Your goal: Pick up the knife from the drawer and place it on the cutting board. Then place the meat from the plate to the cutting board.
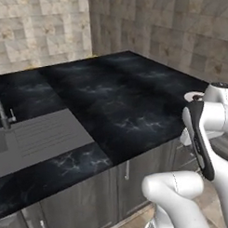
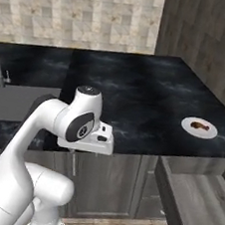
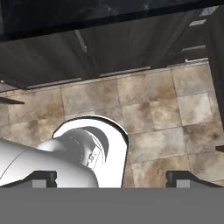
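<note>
Left base view: a black counter [image 1: 111, 102] is seen with a sink [image 1: 37, 137] at its left, and the plate [image 1: 195, 95] is half hidden behind the white arm at the counter's right edge. No cutting board can be made out here, so a drop-off spot cannot yet be fixed, and a placement might go astray.

Right base view: the meat [image 2: 199, 125] lies on the plate [image 2: 188, 127] near the counter's front right corner. Below it the drawer [image 2: 193, 200] is pulled open; its inside is not clearly seen, and the knife cannot be told. The drawer's wall could be struck if the arm is swung across low.

Hand view: the claw [image 3: 112, 180] is spread wide and empty, pointed down at the tiled floor [image 3: 166, 118], well apart from the drawer.
</note>
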